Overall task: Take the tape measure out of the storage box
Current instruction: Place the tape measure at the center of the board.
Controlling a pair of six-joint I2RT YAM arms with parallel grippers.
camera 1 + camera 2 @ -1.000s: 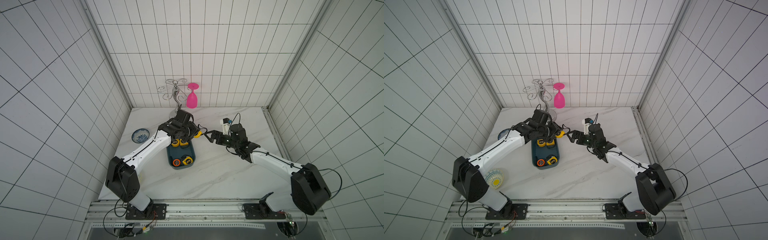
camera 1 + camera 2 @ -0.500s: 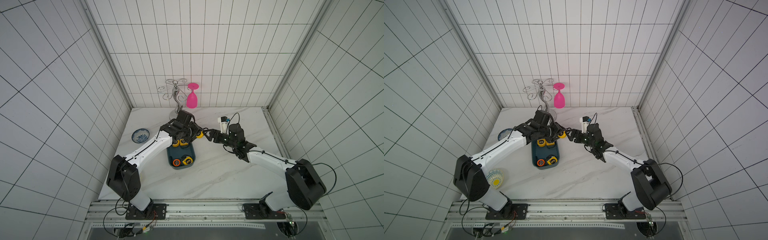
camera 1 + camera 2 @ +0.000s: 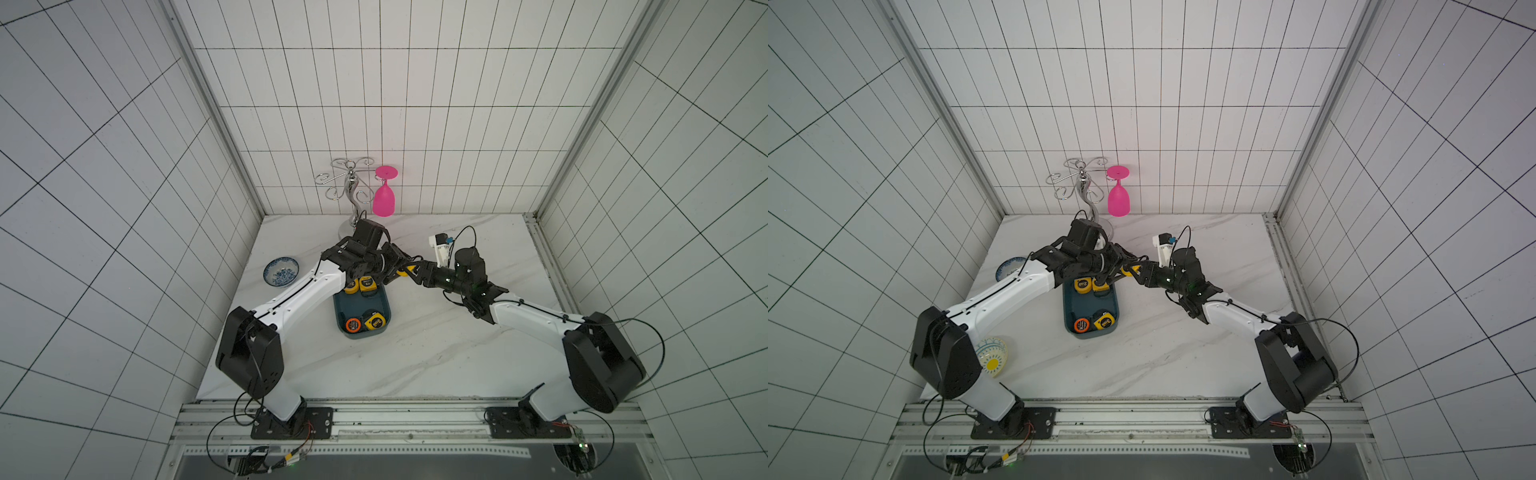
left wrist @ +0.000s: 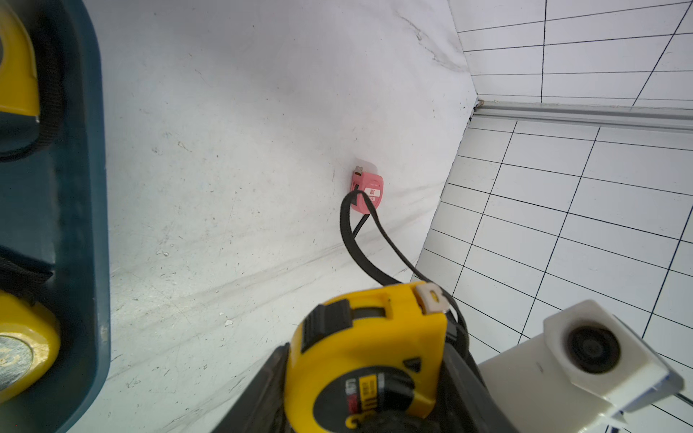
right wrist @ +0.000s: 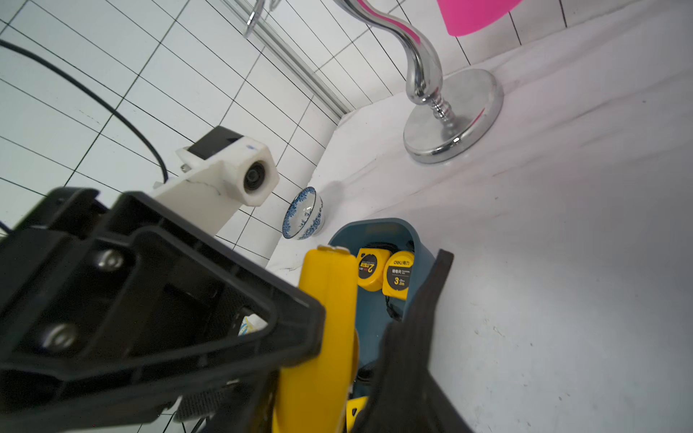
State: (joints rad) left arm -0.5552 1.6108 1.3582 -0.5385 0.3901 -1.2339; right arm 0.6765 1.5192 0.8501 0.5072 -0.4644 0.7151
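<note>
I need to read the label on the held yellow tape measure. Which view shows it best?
The left wrist view: the tape measure fills the foreground, face, lock button and strap clear, label partly cut off. The right wrist view shows only its narrow edge; both top views show just a yellow sliver.

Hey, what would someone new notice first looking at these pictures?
Probably the left gripper and right gripper tip to tip beside the far end of the teal storage box, with a yellow tape measure between them. Next, the pink glass hanging upside down from the chrome rack by the back wall.
</note>
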